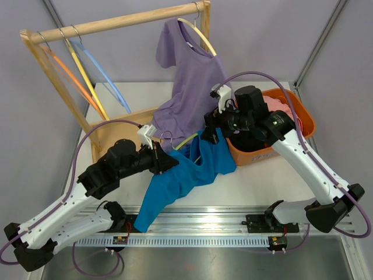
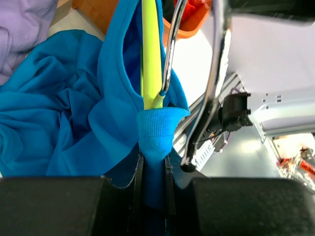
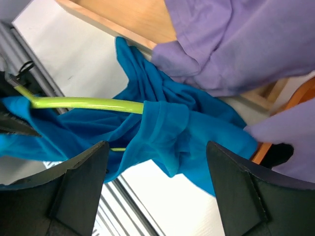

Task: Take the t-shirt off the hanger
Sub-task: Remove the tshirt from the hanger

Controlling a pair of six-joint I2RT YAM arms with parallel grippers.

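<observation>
A blue t-shirt (image 1: 186, 172) hangs on a yellow-green hanger (image 1: 185, 140) held above the table between both arms. My left gripper (image 1: 167, 161) is shut on the shirt's collar (image 2: 156, 130), beside the hanger's bar (image 2: 150, 54) and metal hook (image 2: 170, 49). My right gripper (image 1: 211, 133) is open, just above the shirt's right shoulder. In the right wrist view the blue shirt (image 3: 172, 132) lies between the spread fingers (image 3: 81, 184) and the hanger arm (image 3: 83, 103) sticks out of the cloth to the left.
A purple t-shirt (image 1: 189, 87) hangs on a cream hanger from the wooden rack (image 1: 116, 22). Several empty coloured hangers (image 1: 87, 73) hang at the rack's left. An orange basket (image 1: 294, 116) with clothes stands at the right, under my right arm.
</observation>
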